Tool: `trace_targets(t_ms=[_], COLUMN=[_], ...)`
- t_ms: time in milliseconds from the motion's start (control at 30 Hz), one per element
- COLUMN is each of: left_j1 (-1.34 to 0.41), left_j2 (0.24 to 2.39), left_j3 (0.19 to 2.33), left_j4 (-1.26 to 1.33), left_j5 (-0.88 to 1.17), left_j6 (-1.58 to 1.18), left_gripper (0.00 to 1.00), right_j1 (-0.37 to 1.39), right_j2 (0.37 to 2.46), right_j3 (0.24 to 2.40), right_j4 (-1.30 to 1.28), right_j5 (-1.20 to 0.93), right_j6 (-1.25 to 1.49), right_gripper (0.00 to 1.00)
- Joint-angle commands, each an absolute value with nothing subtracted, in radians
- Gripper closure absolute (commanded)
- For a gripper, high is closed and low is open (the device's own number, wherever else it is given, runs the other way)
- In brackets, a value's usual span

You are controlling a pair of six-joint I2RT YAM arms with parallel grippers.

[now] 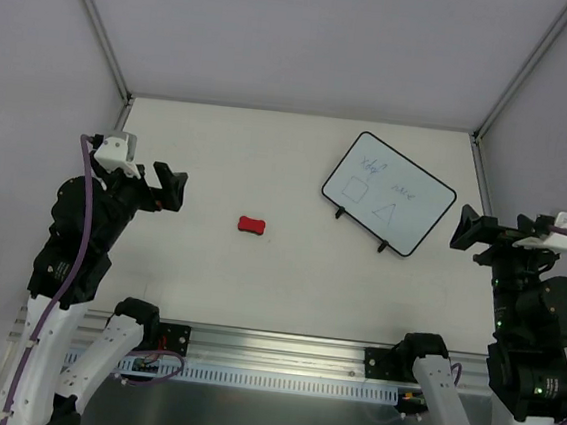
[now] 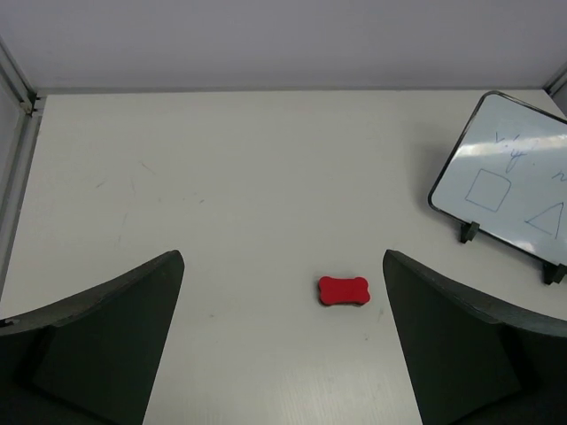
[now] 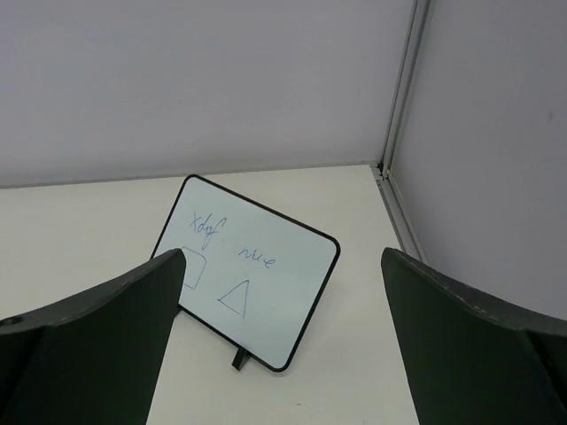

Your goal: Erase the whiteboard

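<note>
The whiteboard (image 1: pixel 390 191) stands tilted on two black feet at the right back of the table. It carries blue marker scribbles, a square and a triangle. It also shows in the right wrist view (image 3: pixel 252 266) and at the right edge of the left wrist view (image 2: pixel 514 181). A small red bone-shaped eraser (image 1: pixel 252 226) lies flat at the table's middle, also in the left wrist view (image 2: pixel 343 290). My left gripper (image 1: pixel 169 187) is open and empty, left of the eraser. My right gripper (image 1: pixel 465 230) is open and empty, right of the whiteboard.
Grey enclosure walls with metal corner posts (image 1: pixel 100 26) bound the table on the left, back and right. A metal rail (image 1: pixel 280 348) runs along the near edge between the arm bases.
</note>
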State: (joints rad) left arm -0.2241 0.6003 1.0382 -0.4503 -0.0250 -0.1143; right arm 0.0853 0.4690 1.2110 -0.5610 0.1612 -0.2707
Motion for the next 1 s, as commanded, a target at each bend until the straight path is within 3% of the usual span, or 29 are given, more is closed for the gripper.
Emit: trace_targets(t_ms=[0, 233, 433, 533, 800, 967], left_j1=[-0.238, -0.239, -0.239, -0.238, -0.245, -0.25], left_j2=[0.611, 0.623, 0.658, 0.678, 0.722, 0.741], left_j3=[1.034, 1.022, 1.025, 1.019, 0.966, 0.936], left_j4=[-0.442, -0.451, -0.463, -0.465, -0.465, -0.463], left_j5=[0.023, 0.047, 0.072, 0.112, 0.156, 0.189], left_j6=[-0.092, -0.1, -0.11, -0.115, -0.083, -0.055], left_gripper=[0.01, 0.01, 0.01, 0.01, 0.01, 0.01], right_j1=[0.08, 0.08, 0.078, 0.055, -0.403, -0.525], right_j2=[0.502, 0.586, 0.756, 0.819, 1.139, 1.281], right_j3=[1.241, 1.16, 1.131, 1.124, 1.126, 1.063], right_j4=[-0.589, -0.612, -0.626, -0.624, -0.482, -0.344], right_j5=[0.078, -0.302, -0.272, -0.068, -0.594, -0.661], right_j6=[-0.272, -0.154, -0.043, -0.005, -0.005, -0.086], right_gripper=[0.01, 0.01, 0.01, 0.01, 0.01, 0.01])
